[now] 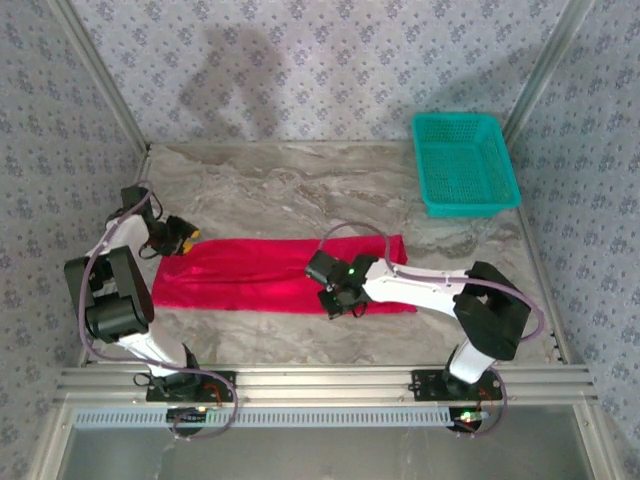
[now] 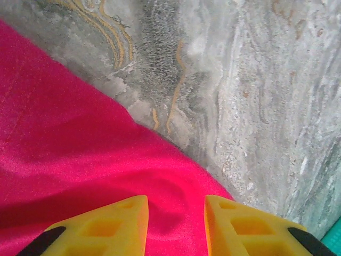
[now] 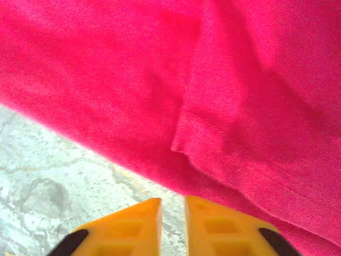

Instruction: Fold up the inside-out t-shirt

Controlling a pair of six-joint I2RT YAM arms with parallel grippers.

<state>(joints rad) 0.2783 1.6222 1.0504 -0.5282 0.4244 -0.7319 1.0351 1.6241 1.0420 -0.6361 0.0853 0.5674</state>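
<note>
T-shirt (image 1: 250, 272): flat on the table (image 1: 260, 185), near its front edge, stretched left to right between the two arms.
Surface: grey marble-look top with rust-coloured veins.
Room: patterned grey wallpaper (image 1: 300, 60) on three sides; teal basket (image 1: 465, 170) at the far right corner, well apart from the cloth.
Look: plain bright red, laid out as a long narrow band; stitched hem (image 3: 184, 130) lying over a lower layer.
Hidden: near right part covered by the right arm; sleeves and collar not made out.
Left gripper (image 2: 177, 205): at the band's left end, fingers parted over the cloth, nothing pinched.
Right gripper (image 3: 173, 205): at the band's near edge, fingers slightly parted above it, gripping nothing.
</note>
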